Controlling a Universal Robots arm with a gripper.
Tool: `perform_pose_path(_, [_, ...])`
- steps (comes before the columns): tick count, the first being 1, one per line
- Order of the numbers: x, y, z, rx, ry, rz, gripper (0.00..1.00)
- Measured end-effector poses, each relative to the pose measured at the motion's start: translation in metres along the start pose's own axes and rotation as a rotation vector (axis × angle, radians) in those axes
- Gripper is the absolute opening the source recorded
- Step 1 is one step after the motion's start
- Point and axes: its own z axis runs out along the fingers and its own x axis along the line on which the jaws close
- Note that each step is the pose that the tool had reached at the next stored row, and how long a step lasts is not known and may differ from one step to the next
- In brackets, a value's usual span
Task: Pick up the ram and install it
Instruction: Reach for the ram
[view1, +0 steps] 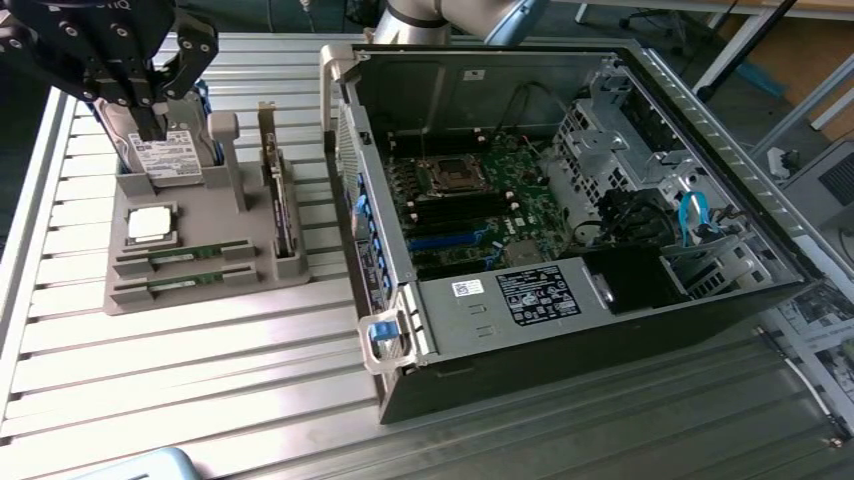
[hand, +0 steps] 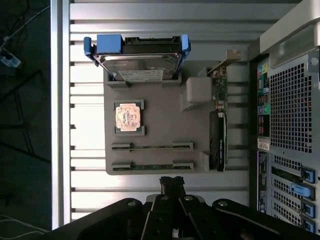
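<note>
Ribbed metal table lies nearest the exterior lens and carries everything you work with. Open computer case lies on its side at the exterior view's right, motherboard exposed.

Grey holder sits on the table just beside the case. It carries, by size:
- a hard drive standing in blue rails at its far end
- a dark expansion card upright along the edge nearest the case
- two ram sticks, first and second, lying parallel in adjacent slots at the near end: slim, green, with small dark chips, grey clips at each end
- a square silver processor between drive and ram

Your gripper hangs over the holder's ram end, high above the ram, fingers pressed together, holding nothing.
</note>
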Motion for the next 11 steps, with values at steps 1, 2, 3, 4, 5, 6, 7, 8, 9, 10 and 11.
perform_pose_path(1, [0.0,0.0,0.0001,0.0001,-0.0003,0.007,0.11])
perform_pose_path(2, [0.0,0.0,0.0002,0.0002,-0.0008,0.019,0.11])
perform_pose_path(3, [0.0,0.0,0.0004,0.0003,-0.0013,0.029,0.11])
perform_pose_path(4, [0.0,0.0,0.0005,0.0005,-0.0018,0.04,0.11])
perform_pose_path(5, [0.0001,0.0,0.0005,0.0006,-0.002,0.047,0.11])
perform_pose_path(6, [0.0,0.0,0.0005,0.0006,-0.0021,0.047,0.11])
perform_pose_path(7, [0.0,0.0,0.0005,0.0006,-0.0022,0.047,0.11])
perform_pose_path(8, [0.0,0.0,0.0006,0.0006,-0.0022,0.047,0.11])
perform_pose_path(9, [0.0,0.0,0.0005,0.0006,-0.0021,0.047,0.11])
perform_pose_path(10, [0.0001,0.0001,0.0006,0.0005,-0.0023,0.048,0.11])
perform_pose_path(11, [0.0001,0.0005,0.0008,0.0003,-0.0025,0.048,0.11])
